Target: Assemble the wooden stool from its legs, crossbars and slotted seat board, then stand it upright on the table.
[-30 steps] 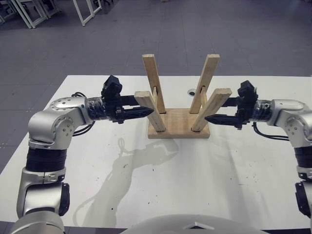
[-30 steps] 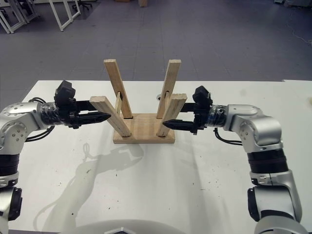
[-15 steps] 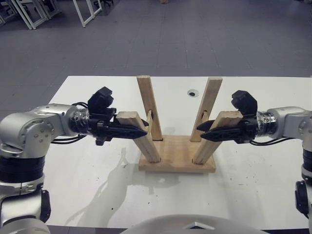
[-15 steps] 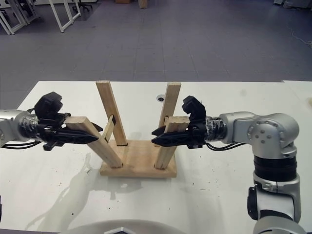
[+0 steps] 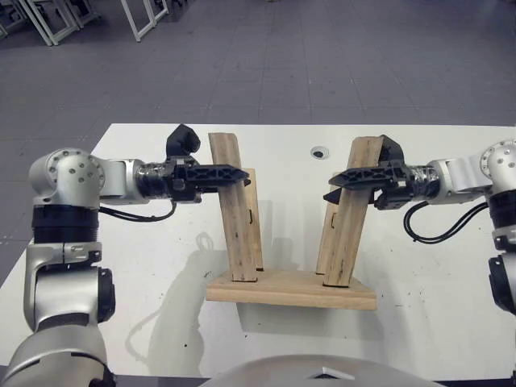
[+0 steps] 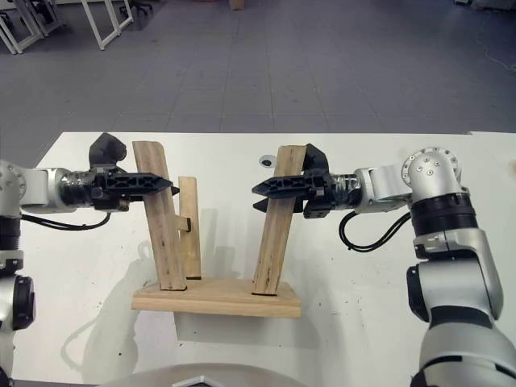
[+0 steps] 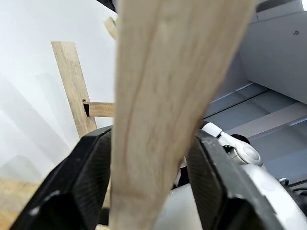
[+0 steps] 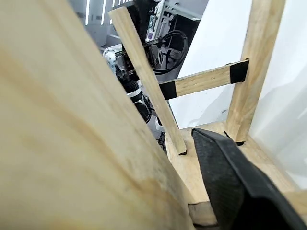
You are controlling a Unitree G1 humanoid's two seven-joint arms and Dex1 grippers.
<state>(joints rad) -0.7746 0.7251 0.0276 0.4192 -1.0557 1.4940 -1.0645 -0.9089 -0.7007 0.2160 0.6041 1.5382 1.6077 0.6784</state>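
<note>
The left front leg (image 5: 234, 218), right front leg (image 5: 348, 234) and seat board (image 5: 290, 289) are pale honey wood with fine lengthwise grain. The crossbar (image 8: 201, 80) is the same light wood, black-looking at both ends where it joins. The left gripper (image 5: 234, 172) and right gripper (image 5: 330, 187) are matt black; the left arm (image 5: 68, 177) and right arm (image 5: 500, 165) are silver-grey. The table (image 5: 435, 306) is white with small dark specks. The floor (image 5: 322, 56) is dark grey with a faint tile grid.
</note>
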